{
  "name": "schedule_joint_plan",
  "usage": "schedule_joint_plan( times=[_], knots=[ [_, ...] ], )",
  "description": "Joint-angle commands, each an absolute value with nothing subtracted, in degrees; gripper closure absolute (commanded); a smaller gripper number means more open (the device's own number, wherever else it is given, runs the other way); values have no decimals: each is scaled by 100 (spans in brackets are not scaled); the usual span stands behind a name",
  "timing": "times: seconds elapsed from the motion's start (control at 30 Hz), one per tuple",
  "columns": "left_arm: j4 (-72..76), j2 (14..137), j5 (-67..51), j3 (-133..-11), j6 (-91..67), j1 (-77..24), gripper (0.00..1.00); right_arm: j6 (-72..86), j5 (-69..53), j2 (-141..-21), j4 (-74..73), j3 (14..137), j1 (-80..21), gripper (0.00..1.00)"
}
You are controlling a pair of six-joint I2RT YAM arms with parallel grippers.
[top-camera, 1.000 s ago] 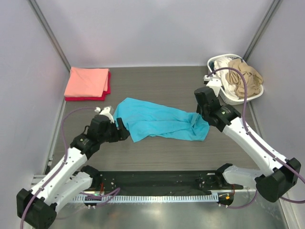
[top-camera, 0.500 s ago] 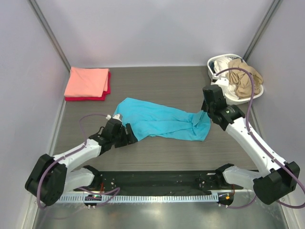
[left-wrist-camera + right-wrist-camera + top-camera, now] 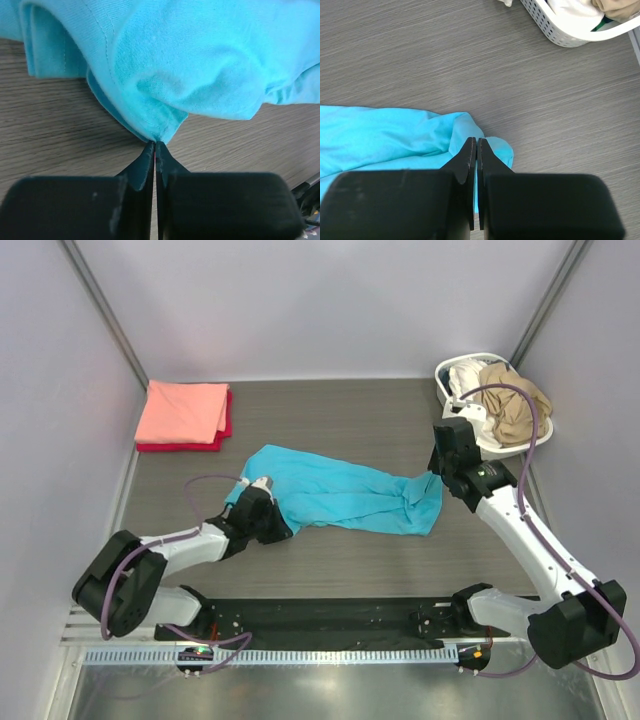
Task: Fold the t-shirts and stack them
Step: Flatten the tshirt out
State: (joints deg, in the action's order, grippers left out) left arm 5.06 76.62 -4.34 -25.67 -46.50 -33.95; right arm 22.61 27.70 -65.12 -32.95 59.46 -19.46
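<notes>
A bright turquoise t-shirt (image 3: 340, 495) lies crumpled lengthwise across the middle of the table. My left gripper (image 3: 276, 526) sits low at its near-left corner. In the left wrist view that gripper (image 3: 155, 144) is shut, pinching a hem fold of the turquoise cloth (image 3: 200, 60) at its tips. My right gripper (image 3: 437, 481) is at the shirt's right end. It is shut (image 3: 476, 140) on a bunched corner of the cloth (image 3: 380, 135), which peaks up toward it. A folded salmon-pink t-shirt (image 3: 183, 410) rests on a folded red one (image 3: 226, 426) at the back left.
A white laundry basket (image 3: 500, 449) stands at the back right, holding a tan shirt (image 3: 515, 405) and a white one (image 3: 466, 376); its wall (image 3: 560, 27) shows in the right wrist view. Grey walls enclose the table on three sides.
My left arm has dropped low and slid right to the shirt's near-left corner, and its gripper has shut on the cloth. My right gripper moved slightly right, drawing the shirt's right end along.
</notes>
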Motion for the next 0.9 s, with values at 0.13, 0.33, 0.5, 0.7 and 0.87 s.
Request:
schedule_joint_plan(
  times=[0.13,0.33,0.5,0.7,0.87],
  knots=[
    [-1234,6552,271,-3523,-4158,-3454,100,2224,2672,-6022,-3198,6169,-1828,99],
    [-3037,5328,1036,-5245,-3525,-3454,100,2268,2786,-5433,-3664,7039,-1819,99],
    [-4093,4799,1388,-6976,-3139,-3454,100,2277,2935,-4773,-3954,8154,-1819,99],
    [-4666,4623,1547,-8910,-2629,-3454,100,2022,2813,-4316,-3973,9605,-1819,99],
    [-4992,4676,1757,-10588,-2119,-3454,100,1732,2663,-4184,-3964,10827,-1819,99]
  ],
)
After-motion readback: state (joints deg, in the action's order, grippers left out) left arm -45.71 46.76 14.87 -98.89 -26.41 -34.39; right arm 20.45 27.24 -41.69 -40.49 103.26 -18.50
